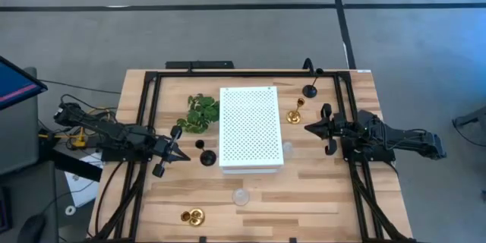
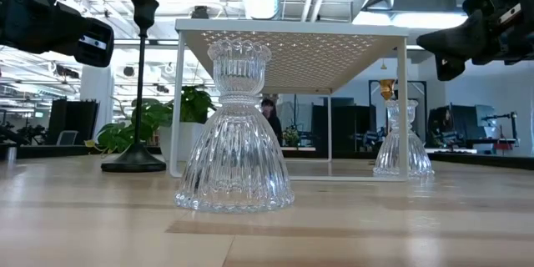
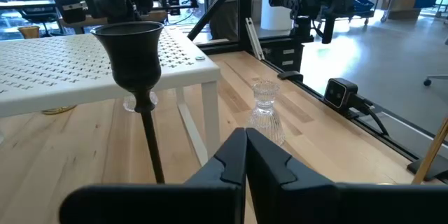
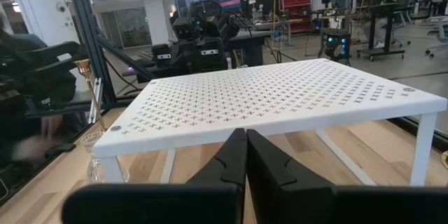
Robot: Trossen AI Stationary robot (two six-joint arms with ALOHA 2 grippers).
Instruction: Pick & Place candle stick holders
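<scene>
Left gripper (image 1: 179,152) centre-left of high view, fingers pressed together, empty; right gripper (image 1: 310,127) centre-right, likewise closed, empty.

No text, label, brand, number or sign can be read anywhere in these views. The lit screens in the room behind the tabletop show only blurred shapes, too faint to make out as letters or figures.
</scene>
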